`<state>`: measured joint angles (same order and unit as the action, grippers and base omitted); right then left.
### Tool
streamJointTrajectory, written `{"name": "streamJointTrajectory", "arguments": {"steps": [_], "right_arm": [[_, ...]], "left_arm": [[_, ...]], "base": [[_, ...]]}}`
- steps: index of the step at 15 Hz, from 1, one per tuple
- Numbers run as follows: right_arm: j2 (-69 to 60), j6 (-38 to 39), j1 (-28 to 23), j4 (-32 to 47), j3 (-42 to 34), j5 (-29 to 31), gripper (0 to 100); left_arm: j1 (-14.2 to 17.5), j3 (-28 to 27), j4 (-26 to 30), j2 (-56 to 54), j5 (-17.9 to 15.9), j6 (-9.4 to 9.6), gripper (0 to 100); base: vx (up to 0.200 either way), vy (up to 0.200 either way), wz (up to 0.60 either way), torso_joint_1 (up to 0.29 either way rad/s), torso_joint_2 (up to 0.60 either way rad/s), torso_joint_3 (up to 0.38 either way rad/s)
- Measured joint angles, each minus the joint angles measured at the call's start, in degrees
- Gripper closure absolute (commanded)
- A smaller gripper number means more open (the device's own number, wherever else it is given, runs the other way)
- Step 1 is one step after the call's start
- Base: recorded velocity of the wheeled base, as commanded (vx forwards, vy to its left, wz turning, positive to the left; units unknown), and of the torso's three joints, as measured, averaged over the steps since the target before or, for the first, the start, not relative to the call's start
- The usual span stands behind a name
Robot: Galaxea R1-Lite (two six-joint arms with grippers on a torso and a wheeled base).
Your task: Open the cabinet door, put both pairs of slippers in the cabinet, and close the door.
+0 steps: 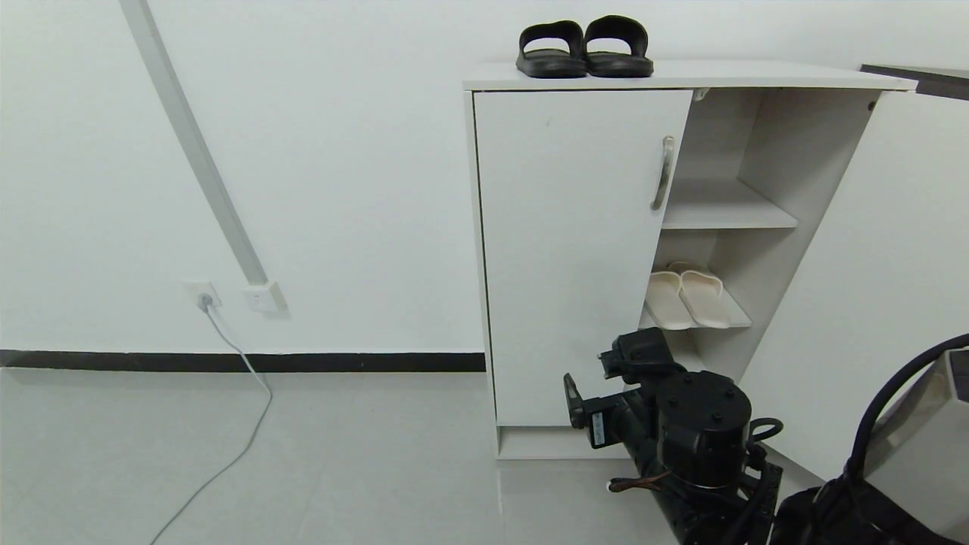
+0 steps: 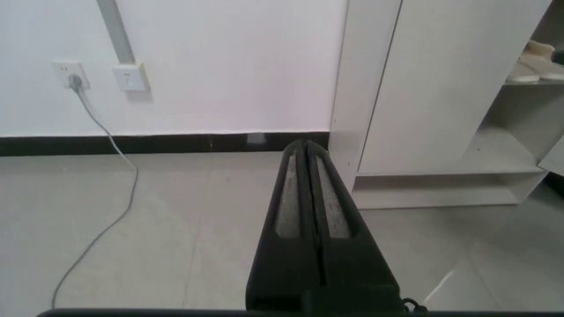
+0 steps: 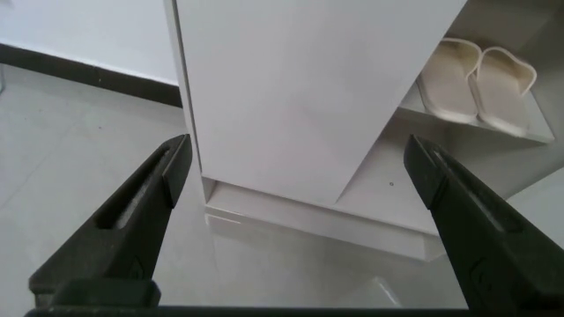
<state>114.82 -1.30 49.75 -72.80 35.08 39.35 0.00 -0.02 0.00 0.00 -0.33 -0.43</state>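
Cabinet [image 1: 757,74] and right arm [image 1: 696,431] are close together. The arm is held low in front of the closed left door [image 1: 568,257], near its bottom edge. The right gripper [image 3: 298,150] points at that door with its fingers [image 3: 132,211] spread wide apart and nothing between them. The left gripper [image 2: 306,154] is farther off, aimed at the floor [image 2: 176,238] beside the cabinet's left side, with its fingers pressed together and holding nothing.

The cabinet is white and stands against the white wall. Its right door [image 1: 870,265] is swung open toward the robot, and the left door carries a metal handle [image 1: 664,172] on its inner edge. One pair of black slippers [image 1: 584,49] sits side by side on the top panel, heels facing out. A pair of cream slippers [image 1: 685,299] lies on the middle shelf [image 1: 738,318] inside, partly hidden behind the closed door. The upper shelf [image 1: 727,208] holds nothing visible.

Left of the cabinet, a grey conduit [image 1: 189,144] runs diagonally down the wall to a small box, and a plug in the wall socket [image 1: 200,295] trails a grey cable [image 1: 250,431] across the pale floor. A black baseboard [image 1: 227,361] runs along the wall's foot.
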Motion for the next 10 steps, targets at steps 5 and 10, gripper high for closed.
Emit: {"name": "streamJointTrajectory", "arguments": {"steps": [5,10], "right_arm": [[0.0,0.0,0.0,0.0,0.0,0.0,0],[0.1,-0.6,-0.2,0.0,0.0,0.0,0]], "left_arm": [[0.0,0.0,0.0,0.0,0.0,0.38,100],[0.0,0.0,0.1,0.0,0.0,0.43,100]], "base": [[0.0,0.0,0.0,0.0,0.0,0.0],[0.0,0.0,0.0,0.026,-0.3,-0.325]]}}
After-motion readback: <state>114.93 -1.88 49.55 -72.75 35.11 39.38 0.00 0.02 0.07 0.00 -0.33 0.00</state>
